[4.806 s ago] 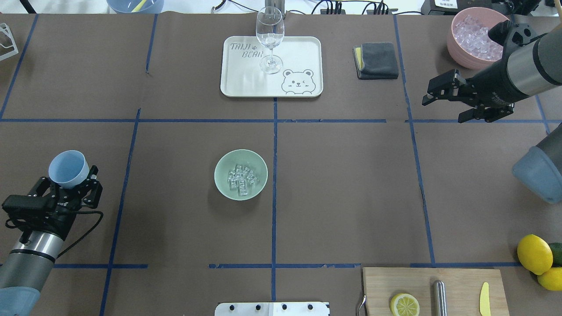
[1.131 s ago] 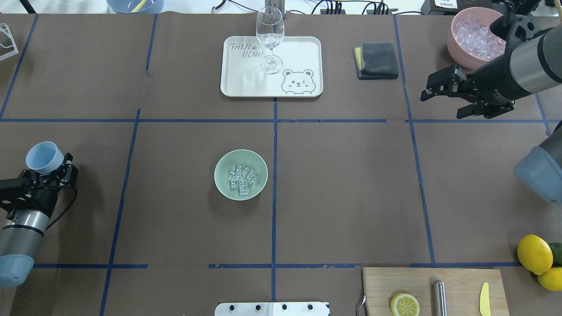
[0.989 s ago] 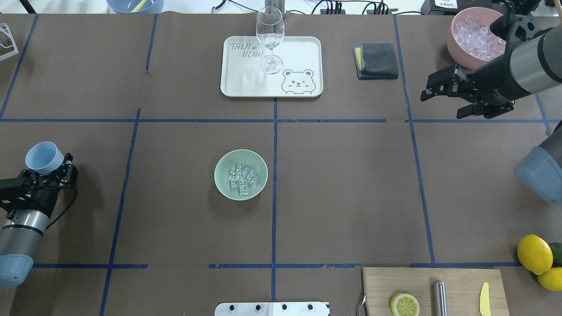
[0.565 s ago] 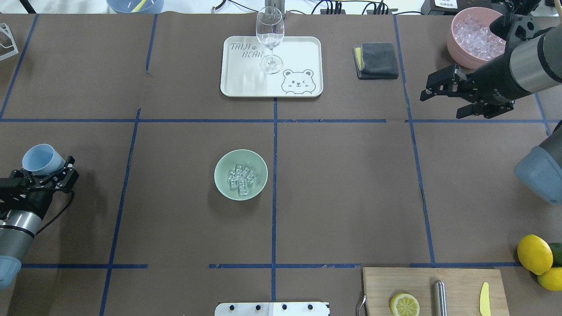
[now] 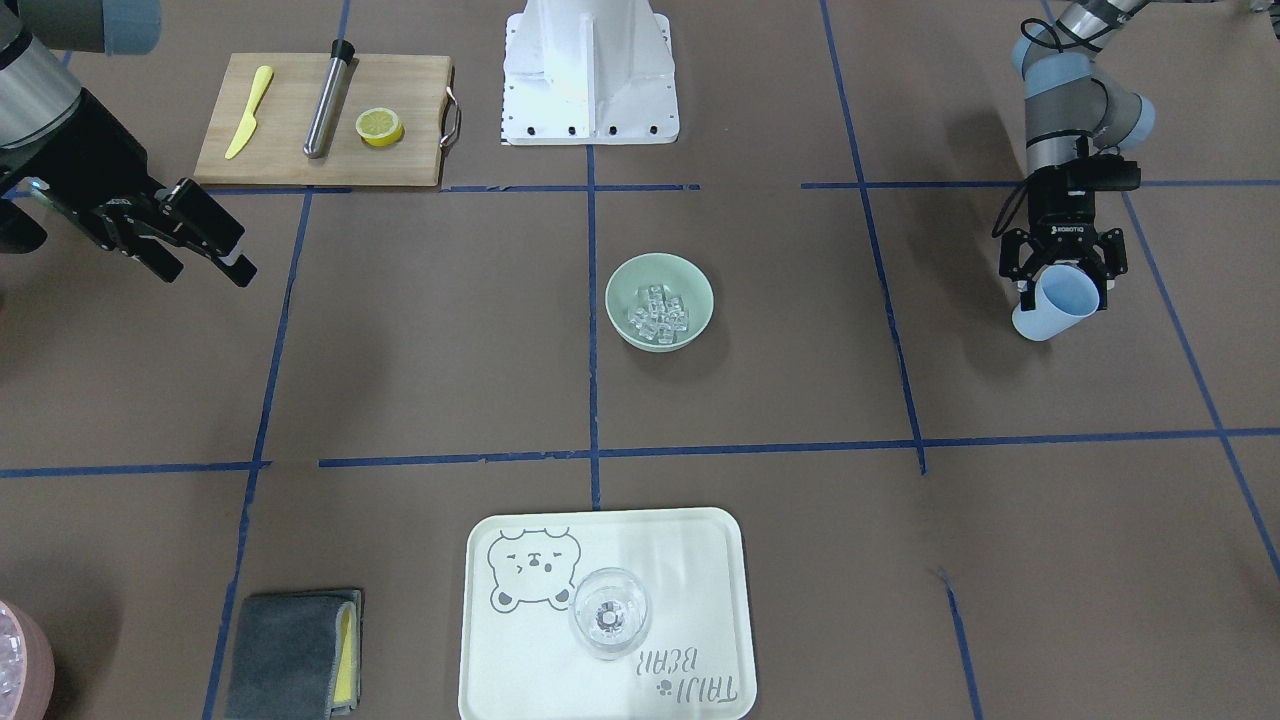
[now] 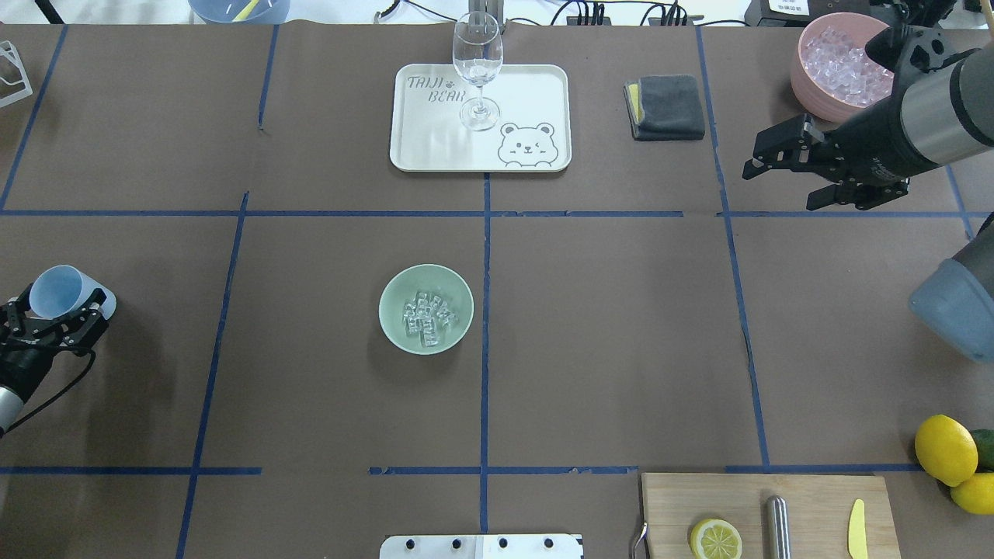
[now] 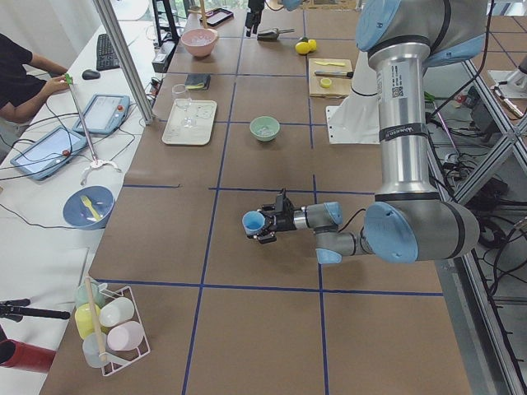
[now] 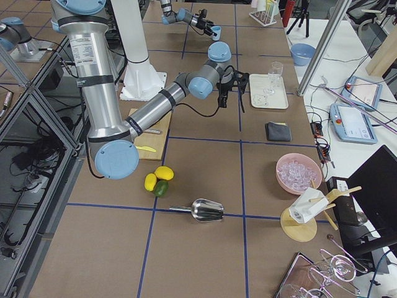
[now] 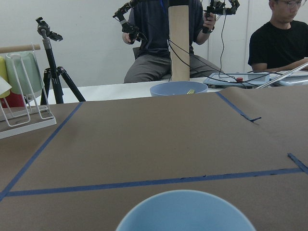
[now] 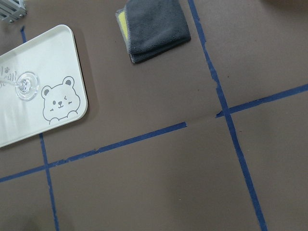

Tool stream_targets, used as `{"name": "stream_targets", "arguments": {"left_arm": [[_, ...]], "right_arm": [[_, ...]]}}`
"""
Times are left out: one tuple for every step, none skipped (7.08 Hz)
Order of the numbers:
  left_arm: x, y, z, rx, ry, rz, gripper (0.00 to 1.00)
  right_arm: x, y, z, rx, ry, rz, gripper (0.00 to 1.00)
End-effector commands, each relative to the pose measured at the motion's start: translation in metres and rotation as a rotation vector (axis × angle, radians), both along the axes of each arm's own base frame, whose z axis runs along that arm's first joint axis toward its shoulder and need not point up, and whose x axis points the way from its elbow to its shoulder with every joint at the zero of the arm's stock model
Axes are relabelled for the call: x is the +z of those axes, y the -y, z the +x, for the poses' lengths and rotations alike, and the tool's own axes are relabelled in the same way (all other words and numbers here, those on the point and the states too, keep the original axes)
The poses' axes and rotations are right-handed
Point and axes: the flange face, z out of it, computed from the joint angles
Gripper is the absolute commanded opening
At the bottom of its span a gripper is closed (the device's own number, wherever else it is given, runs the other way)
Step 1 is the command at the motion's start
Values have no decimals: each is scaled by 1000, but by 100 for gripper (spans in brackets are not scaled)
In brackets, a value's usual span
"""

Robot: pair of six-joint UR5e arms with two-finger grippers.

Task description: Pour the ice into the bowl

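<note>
Apparently the pour is done: the small clear ice cubes (image 6: 425,317) lie heaped in the round sage-green bowl (image 6: 392,289) at mid-table. Well apart, the left gripper (image 6: 58,317) has opened wide around the light blue plastic cup (image 6: 54,289), seemingly empty; it is setting the cup down now. The right gripper (image 6: 779,191) hangs spread wide, holding nothing, near the pink ice container (image 6: 815,93). The white bear-printed tray (image 6: 536,85) and its clear wine glass (image 6: 477,70) obstruct nothing.

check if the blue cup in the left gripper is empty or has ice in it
Empty. The overhead view looks into the light blue cup and shows only plain blue inside; the ice lies in the bowl.
</note>
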Motion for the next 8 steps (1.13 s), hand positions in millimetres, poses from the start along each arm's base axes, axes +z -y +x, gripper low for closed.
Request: {"name": "stream_targets", "arguments": {"left_arm": [[-16, -11, 11, 162, -54, -53, 100], [-17, -19, -3, 227, -30, -66, 100], [-25, -29, -21, 295, 14, -57, 100], [-25, -38, -37, 364, 61, -58, 100], [-12, -48, -49, 461, 122, -79, 100], [-9, -62, -60, 592, 170, -88, 100], [0, -76, -79, 730, 232, -103, 100], [3, -72, -98, 799, 267, -95, 100]], "right_arm": [[-1, -1, 0, -2, 3, -1, 100], [-1, -1, 0, -1, 5, -6, 100], [-1, -1, 0, -2, 6, -6, 100], [-1, -1, 0, -3, 6, -8, 100], [0, -1, 0, -3, 5, -9, 100], [-1, -1, 1, -2, 6, -7, 100], [-2, -1, 0, -2, 8, -8, 100], [-4, -4, -3, 8, 16, -31, 100]]}}
